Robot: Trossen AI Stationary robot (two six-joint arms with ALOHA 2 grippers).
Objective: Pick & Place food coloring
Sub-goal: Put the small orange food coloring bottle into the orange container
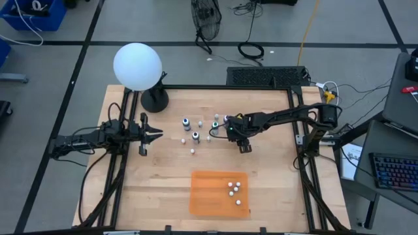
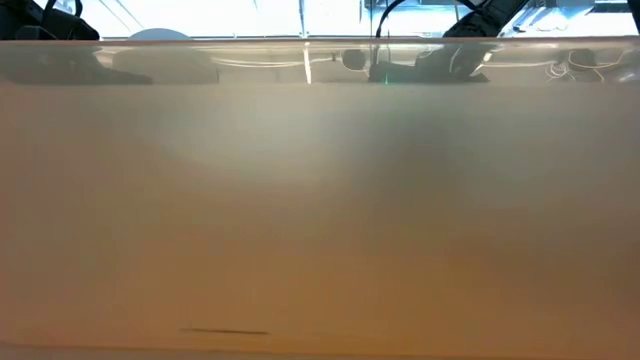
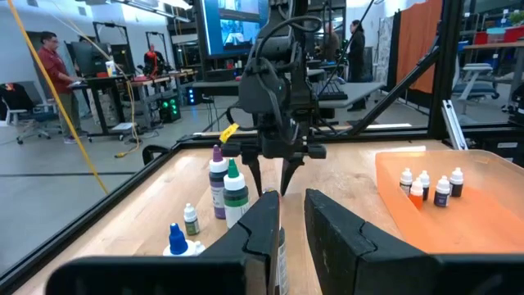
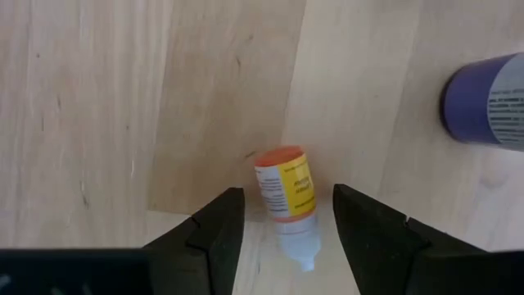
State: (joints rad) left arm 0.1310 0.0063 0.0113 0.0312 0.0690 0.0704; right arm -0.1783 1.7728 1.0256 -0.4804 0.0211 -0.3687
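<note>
Orange mat (image 1: 209, 196): lower ctr of high view, on wood surface (image 1: 144, 189); five small bottles (image 1: 234, 190) on its right part.
Loose bottles (image 1: 194, 137): mid-frame, betw. the two arms, standing on surface.
Orange dropper (image 4: 288, 197): lying on its side betw. right tool's fingers, not gripped.
Right tool (image 1: 244, 147): ctr-right, pointing down, jaws about half open.
Left tool (image 1: 157, 133): left-ctr, jaws nearly together, holding nothing.
Lamp (image 1: 137, 66): white globe, upper left.
</note>
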